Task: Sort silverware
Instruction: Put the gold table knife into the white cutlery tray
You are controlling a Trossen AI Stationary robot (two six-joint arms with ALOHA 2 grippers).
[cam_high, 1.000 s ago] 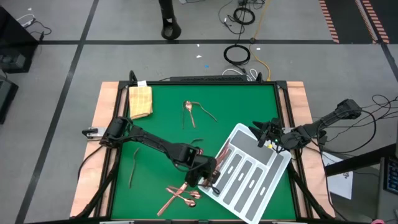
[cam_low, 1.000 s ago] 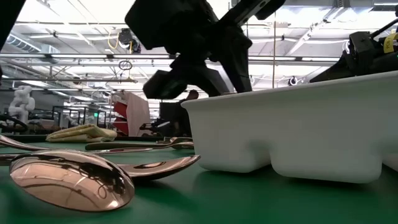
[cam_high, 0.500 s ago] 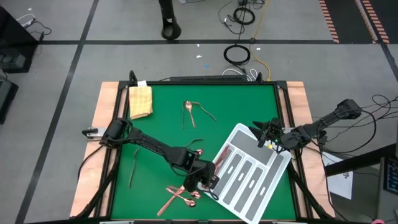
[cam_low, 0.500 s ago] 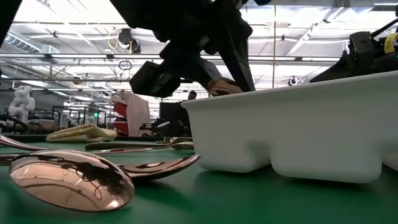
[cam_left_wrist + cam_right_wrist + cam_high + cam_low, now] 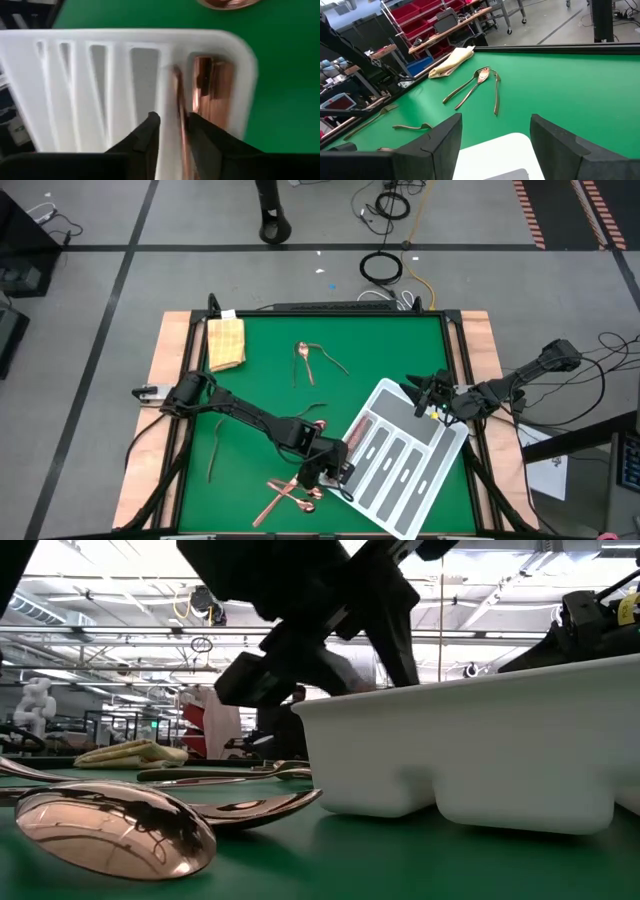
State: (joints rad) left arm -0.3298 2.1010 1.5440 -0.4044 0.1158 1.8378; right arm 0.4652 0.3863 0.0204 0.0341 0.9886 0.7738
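Note:
The white tray point(image 5: 383, 392) lies askew on the green mat, at the near right. My left gripper point(image 5: 335, 472) hangs over its near left end, fingers apart. A thin copper piece of silverware point(image 5: 178, 107) runs between them along a slot divider, beside other copper pieces point(image 5: 212, 85) in the end slot. More silverware lies loose on the mat: a heap point(image 5: 290, 495) near the front edge, a spoon group point(image 5: 310, 356) at the back, and a fork point(image 5: 215, 450) at the left. My right gripper point(image 5: 415, 395) waits open over the tray's far right corner. My left gripper comes slanting down at the tray's end, its fingers lying along the copper piece. White tray shows between the piece and one finger point(image 5: 150, 131). The piece runs close by the other finger point(image 5: 200, 132); whether they touch, I cannot tell.
A folded yellow cloth point(image 5: 226, 342) lies at the mat's far left corner. A big copper spoon bowl point(image 5: 110, 830) lies close before the low camera, left of the tray's wall point(image 5: 470, 755). The mat's far right corner is bare. Wooden rails point(image 5: 160, 380) edge the table.
My left gripper has tipped a little over the tray's near left end. Half a second ago, in the low view, a copper piece showed at its fingertips just above the tray's rim. It has since dropped below the rim, out of that view. My right arm has kept still.

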